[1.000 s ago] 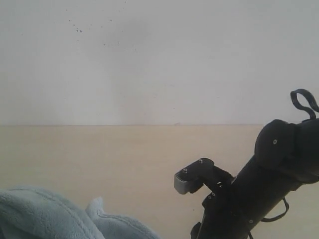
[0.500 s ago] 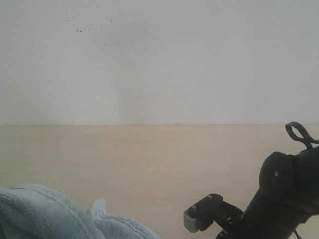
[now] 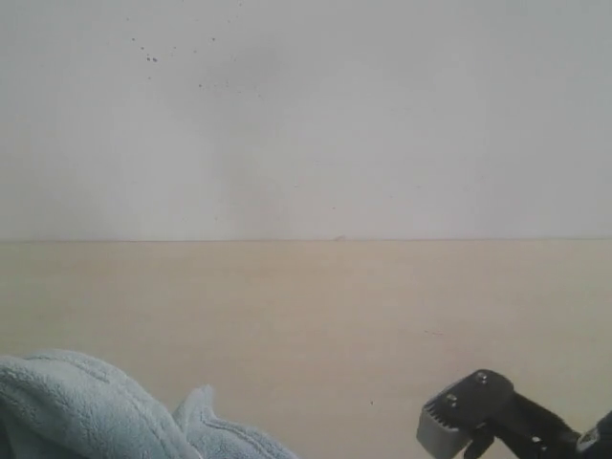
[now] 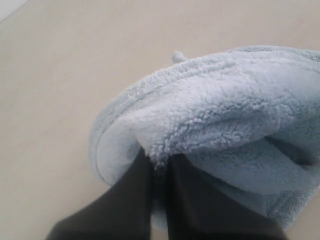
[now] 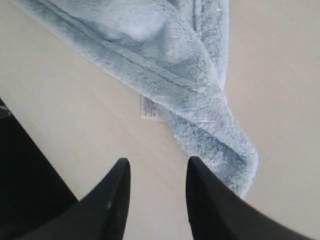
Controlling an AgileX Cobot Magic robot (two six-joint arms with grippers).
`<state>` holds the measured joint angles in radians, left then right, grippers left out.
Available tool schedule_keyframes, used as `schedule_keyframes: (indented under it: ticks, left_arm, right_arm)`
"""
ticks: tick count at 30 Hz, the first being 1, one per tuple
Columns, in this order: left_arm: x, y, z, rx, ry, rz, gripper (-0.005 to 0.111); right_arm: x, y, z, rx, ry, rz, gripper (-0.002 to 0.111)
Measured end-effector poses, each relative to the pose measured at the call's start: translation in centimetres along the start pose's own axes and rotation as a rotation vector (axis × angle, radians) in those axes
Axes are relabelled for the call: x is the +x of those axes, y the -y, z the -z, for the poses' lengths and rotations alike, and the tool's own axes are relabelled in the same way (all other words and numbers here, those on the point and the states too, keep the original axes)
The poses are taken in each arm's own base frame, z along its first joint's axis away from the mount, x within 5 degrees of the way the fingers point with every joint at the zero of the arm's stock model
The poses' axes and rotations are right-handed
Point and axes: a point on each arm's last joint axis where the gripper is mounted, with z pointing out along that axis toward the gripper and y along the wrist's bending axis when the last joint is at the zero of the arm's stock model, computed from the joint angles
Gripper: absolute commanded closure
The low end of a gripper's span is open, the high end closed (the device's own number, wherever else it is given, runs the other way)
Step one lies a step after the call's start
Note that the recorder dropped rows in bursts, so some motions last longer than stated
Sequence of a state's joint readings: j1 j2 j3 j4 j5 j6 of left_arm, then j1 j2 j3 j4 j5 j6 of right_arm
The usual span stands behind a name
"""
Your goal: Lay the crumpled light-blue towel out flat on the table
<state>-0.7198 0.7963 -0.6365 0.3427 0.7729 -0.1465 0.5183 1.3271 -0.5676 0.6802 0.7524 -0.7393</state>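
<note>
The light-blue towel [image 3: 86, 406] bulges crumpled at the lower left of the exterior view, on the beige table [image 3: 316, 306]. In the left wrist view my left gripper [image 4: 159, 162] is shut on a fold of the towel [image 4: 220, 105], its dark fingers pinching the fluffy edge. In the right wrist view my right gripper [image 5: 157, 167] is open above bare table, beside a hemmed corner of the towel [image 5: 200, 100]. A small white tag [image 5: 149, 107] lies at the hem. Only the right arm's grey wrist part [image 3: 464, 421] shows in the exterior view.
A white wall [image 3: 306, 115] rises behind the table's far edge. A dark part of the robot [image 5: 25, 170] fills one corner of the right wrist view.
The right arm has dropped down and to the right, almost leaving the exterior view. The towel bulge at lower left has risen slightly.
</note>
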Motion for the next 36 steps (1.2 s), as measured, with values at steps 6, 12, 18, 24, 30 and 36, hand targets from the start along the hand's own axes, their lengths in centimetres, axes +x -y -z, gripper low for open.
schedule_keyframes:
  ticks: [6, 12, 18, 24, 30, 36]
  left_arm:
    - [0.0, 0.0, 0.0, 0.0, 0.0, 0.002, 0.103]
    - [0.0, 0.0, 0.0, 0.0, 0.0, 0.019, 0.103]
    - [0.0, 0.0, 0.0, 0.0, 0.0, 0.035, 0.103]
    - [0.0, 0.0, 0.0, 0.0, 0.0, 0.035, 0.103]
    - [0.0, 0.0, 0.0, 0.0, 0.0, 0.035, 0.103]
    - [0.0, 0.0, 0.0, 0.0, 0.0, 0.036, 0.103]
  right_arm:
    - [-0.3, -1.1, 3.0, 0.065, 0.181, 0.044, 0.073]
    - [-3.8, 0.4, 2.4, 0.13, 0.219, 0.067, 0.069]
    - [-9.3, 2.7, 0.1, 0.123, 0.182, 0.065, 0.055]
    - [-12.6, 4.6, -3.5, 0.042, 0.075, 0.066, 0.055]
    - [-14.8, 5.4, -5.7, -0.038, 0.094, 0.054, 0.055]
    - [-15.8, 5.9, -7.4, -0.073, 0.092, 0.064, 0.055]
